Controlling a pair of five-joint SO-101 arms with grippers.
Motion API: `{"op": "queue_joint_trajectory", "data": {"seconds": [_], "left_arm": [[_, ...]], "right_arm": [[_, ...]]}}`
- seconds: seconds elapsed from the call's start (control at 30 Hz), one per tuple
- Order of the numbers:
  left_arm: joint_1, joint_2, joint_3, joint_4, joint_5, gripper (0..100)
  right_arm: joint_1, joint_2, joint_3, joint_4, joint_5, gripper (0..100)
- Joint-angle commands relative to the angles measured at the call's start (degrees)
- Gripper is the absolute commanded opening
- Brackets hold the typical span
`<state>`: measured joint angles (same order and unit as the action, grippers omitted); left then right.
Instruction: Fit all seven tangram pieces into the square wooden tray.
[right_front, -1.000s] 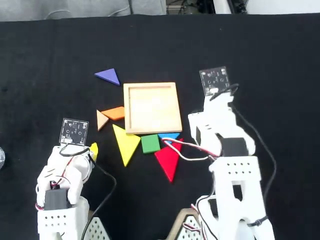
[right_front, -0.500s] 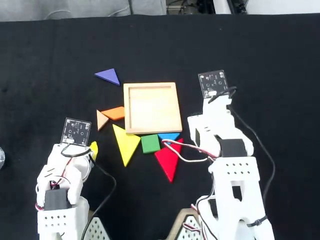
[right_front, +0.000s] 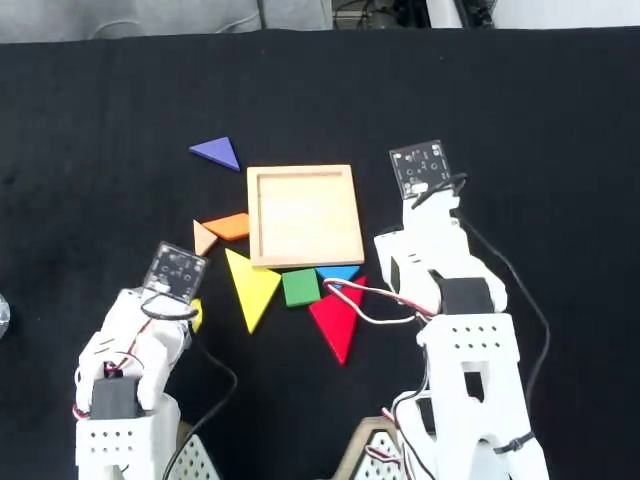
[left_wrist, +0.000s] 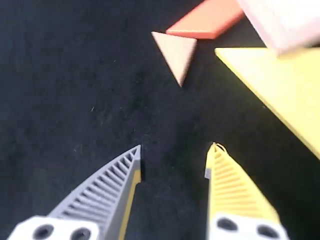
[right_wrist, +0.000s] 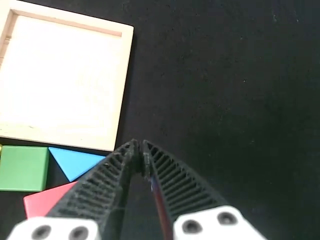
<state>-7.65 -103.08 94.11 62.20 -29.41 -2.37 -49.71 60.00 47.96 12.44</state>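
In the left wrist view the tray (left_wrist: 285, 20) is one blurred corner cut off by the edge. The orange piece (left_wrist: 207, 22) and the yellow triangle (left_wrist: 280, 85) also run out of the picture. In the right wrist view the edge cuts the tray and the green square (right_wrist: 22, 167). There the right gripper (right_wrist: 138, 146) hides part of the red triangle (right_wrist: 47, 202) and a tip of the blue triangle (right_wrist: 75, 161). In the high view, cables (right_front: 385, 297) cross both triangles.

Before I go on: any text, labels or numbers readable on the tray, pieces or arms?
None can be read.
The wooden tray and the tangram pieces bear no print.
Each wrist's circuit board shows tiny marks, too small to read.
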Motion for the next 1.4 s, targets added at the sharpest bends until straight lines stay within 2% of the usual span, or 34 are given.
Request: {"op": "queue_joint_trajectory", "data": {"seconds": [0.0, 0.13, 0.27, 0.47, 0.63, 0.73, 0.87, 0.97, 1.07, 1.13, 1.27, 1.37], "left_arm": [[0.2, 0.2, -14.3, 2.1, -1.8, 21], [2.5, 6.2, -26.1, 4.7, -1.9, 21], [5.5, 19.9, -36.3, 7.6, -0.5, 21], [13.4, 46.4, -52.0, 12.9, 9.6, 21], [15.6, 63.6, -59.0, 9.5, 17.6, 21], [14.5, 71.7, -58.7, 3.1, 19.7, 21], [12.8, 80.1, -53.4, -6.6, 22.2, 21], [13.0, 81.1, -51.5, -6.9, 28.5, 21], [11.3, 78.3, -50.2, -7.6, 29.7, 21], [9.0, 76.0, -48.0, -10.2, 29.8, 21], [3.7, 70.9, -36.4, -24.7, 29.9, 21], [2.6, 66.5, -30.3, -32.1, 31.5, 21]], "right_arm": [[-0.7, 0.3, -0.5, 0.0, 0.4, 1.6], [-0.7, 0.3, -0.4, -0.1, 0.4, 1.6], [-0.7, 0.3, -0.4, -0.1, 0.3, 1.6], [-0.7, 0.6, -0.2, -0.1, 0.3, 1.5], [-0.7, 0.3, 4.3, -6.2, 0.7, 1.2], [-0.6, 0.7, 5.5, -9.8, 0.8, 1.2], [-0.7, 3.3, -3.1, -0.8, 0.7, 1.1], [-1.1, 11.5, -12.6, 4.0, 0.3, 1.5], [-4.3, 22.5, -21.2, 6.5, 0.3, 1.9], [-6.8, 29.2, -25.5, 7.3, -0.4, 6.9], [-9.1, 40.2, -33.6, 7.4, -6.4, 22.2], [-8.9, 46.4, -38.2, 7.3, -5.4, 24.0]]}}
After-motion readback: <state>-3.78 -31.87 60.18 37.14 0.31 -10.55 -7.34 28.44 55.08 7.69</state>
